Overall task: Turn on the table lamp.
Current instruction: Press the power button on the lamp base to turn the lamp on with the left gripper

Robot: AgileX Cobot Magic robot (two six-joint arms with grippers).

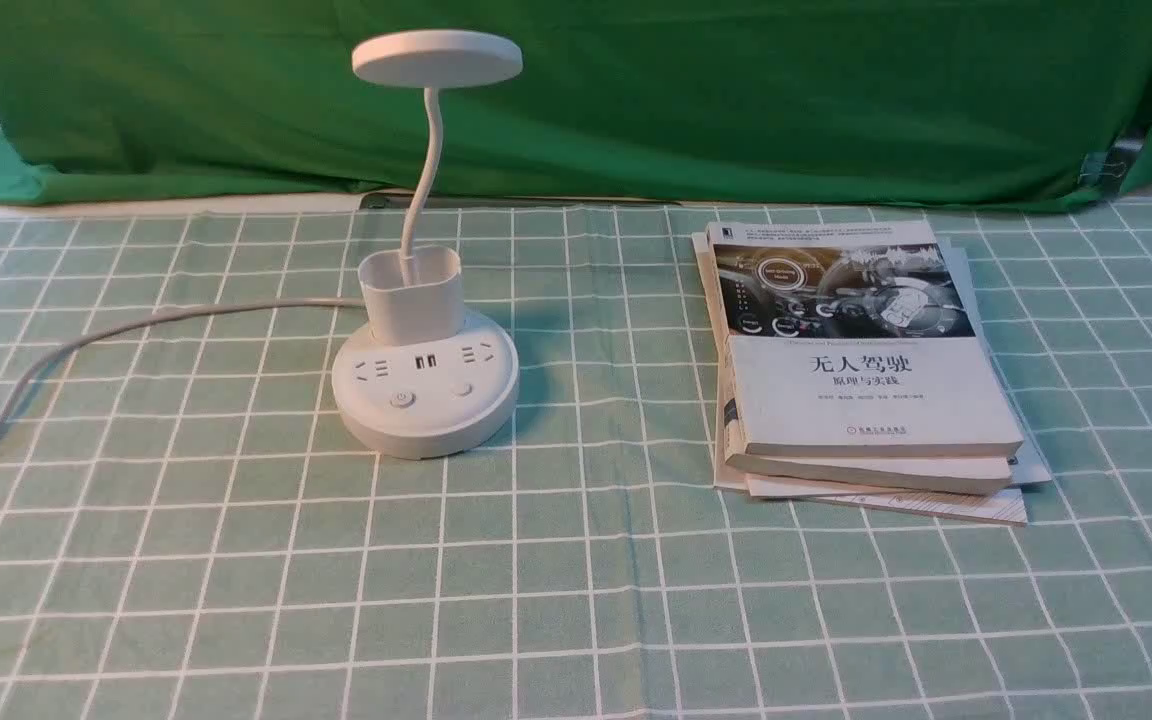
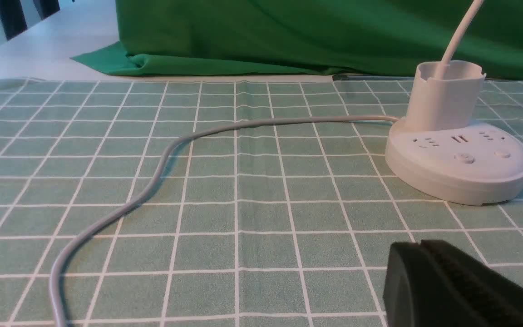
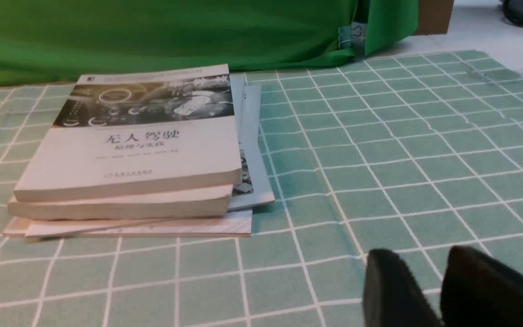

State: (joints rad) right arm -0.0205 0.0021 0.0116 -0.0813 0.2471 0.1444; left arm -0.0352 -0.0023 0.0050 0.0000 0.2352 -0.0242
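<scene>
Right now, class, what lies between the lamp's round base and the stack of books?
Only bare checked tablecloth lies between the lamp's round base and the stack of books, as the front view shows.

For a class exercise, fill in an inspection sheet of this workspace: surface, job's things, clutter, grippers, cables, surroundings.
Surface: green-and-white checked cloth, lightly creased.
Job's things: table lamp upright, base buttons facing the robot's side; its neck rises from the cup-like holder; lit or not, cannot tell.
Clutter: stack of books and papers to the lamp's right, apart from it.
Grippers: left end effector, fingertips together, nothing held; right end effector, fingertips apart, nothing held.
Cables: grey cord runs from the lamp's base leftward, out of view.
Surroundings: green drape behind, with a binder clip.
</scene>
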